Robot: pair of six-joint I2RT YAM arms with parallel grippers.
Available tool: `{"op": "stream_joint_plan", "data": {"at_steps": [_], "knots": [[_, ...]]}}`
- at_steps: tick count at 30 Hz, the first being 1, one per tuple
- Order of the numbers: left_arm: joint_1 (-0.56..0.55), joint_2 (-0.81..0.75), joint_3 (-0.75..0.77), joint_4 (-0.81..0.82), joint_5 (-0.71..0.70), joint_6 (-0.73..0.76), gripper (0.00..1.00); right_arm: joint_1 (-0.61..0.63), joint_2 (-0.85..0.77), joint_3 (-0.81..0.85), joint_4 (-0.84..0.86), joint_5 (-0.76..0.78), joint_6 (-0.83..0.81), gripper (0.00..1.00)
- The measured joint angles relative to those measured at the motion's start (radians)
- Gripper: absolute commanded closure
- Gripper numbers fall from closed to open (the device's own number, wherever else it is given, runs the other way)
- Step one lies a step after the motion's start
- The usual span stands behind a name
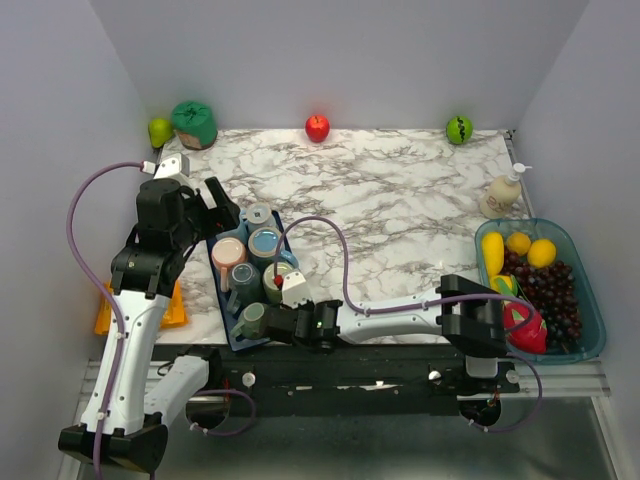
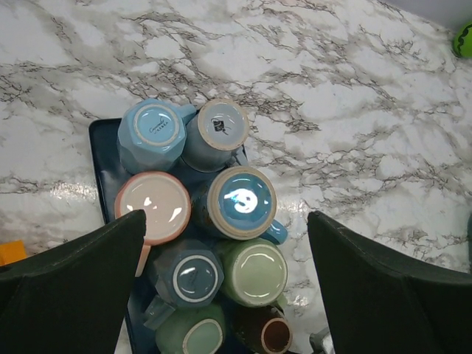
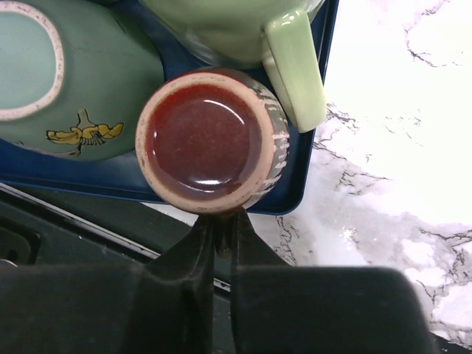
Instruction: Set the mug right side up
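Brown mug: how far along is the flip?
Done: nothing yet. The brown mug still looks base-up in the blue tray.
In hand: the right tool is pinched at the mug's near edge, probably on the handle, which is hidden. The left tool hangs open above the tray.
Left: lift, turn over, set down.

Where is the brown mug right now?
Right wrist view: the brown mug stands at the near right corner of the blue tray, beside the pale green mug.
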Motion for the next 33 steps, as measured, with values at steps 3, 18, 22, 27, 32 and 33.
{"op": "stream_joint_plan", "data": {"at_steps": [3, 18, 22, 27, 32, 33], "knots": [[0.000, -0.003, 0.000, -0.002, 0.000, -0.001, 0.01, 0.000, 0.003, 0.006, -0.001, 0.002, -0.002, 1.00], [0.000, -0.043, -0.032, 0.000, 0.000, -0.026, 0.01, 0.000, -0.269, -0.052, -0.019, -0.005, -0.088, 1.00], [0.000, -0.044, -0.034, 0.004, 0.000, -0.031, 0.01, 0.000, -0.416, -0.058, -0.044, -0.012, -0.106, 0.99], [0.000, -0.050, -0.033, 0.015, 0.002, -0.043, 0.01, -0.033, -0.570, -0.043, -0.098, -0.015, -0.124, 1.00], [0.000, -0.053, -0.019, 0.044, 0.056, -0.050, 0.01, -0.222, -0.639, -0.019, -0.106, -0.042, -0.154, 0.99], [0.000, -0.054, -0.019, 0.058, 0.087, -0.050, 0.01, -0.265, -0.646, -0.008, -0.106, -0.044, -0.167, 1.00]]}}
